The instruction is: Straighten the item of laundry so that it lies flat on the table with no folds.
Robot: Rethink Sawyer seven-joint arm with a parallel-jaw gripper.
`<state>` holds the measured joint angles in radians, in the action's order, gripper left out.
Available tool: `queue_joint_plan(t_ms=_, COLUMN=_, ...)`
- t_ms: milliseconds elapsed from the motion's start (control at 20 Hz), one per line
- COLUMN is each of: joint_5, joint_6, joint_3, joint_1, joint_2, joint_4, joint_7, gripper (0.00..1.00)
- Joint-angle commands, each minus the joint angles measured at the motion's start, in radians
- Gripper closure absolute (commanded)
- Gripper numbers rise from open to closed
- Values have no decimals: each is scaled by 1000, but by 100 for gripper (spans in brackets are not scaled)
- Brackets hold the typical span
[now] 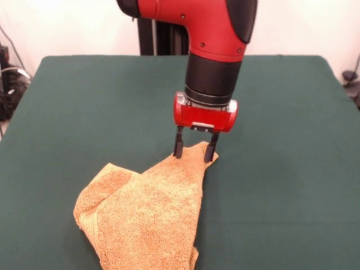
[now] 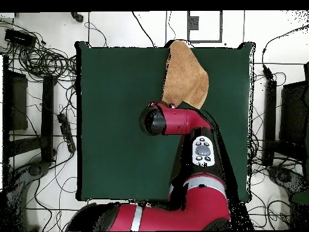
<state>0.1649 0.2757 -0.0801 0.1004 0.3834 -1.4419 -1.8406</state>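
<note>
Both views are evenly and fairly brightly lit by soft light from above, with no harsh glare. In the front view the table [image 1: 67,112] shows only a faint, soft shadow at the right of the towel [image 1: 146,219] and just under the hand [image 1: 195,151], and the arm's [image 1: 214,28] red shell carries a mild sheen. Focus is a little soft throughout, the towel's pile reading as fine grain.

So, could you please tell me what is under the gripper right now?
Under the gripper is a raised corner of the towel, with one finger on each side of it. The green table lies around it. The fingers are wide open and do not pinch the cloth.
</note>
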Motion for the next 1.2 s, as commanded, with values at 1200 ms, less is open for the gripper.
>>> queue_joint_plan(t_ms=1200, joint_5=-137, joint_6=-185, joint_3=151, joint_1=22, joint_2=-157, joint_4=-138, joint_7=-201, gripper=0)
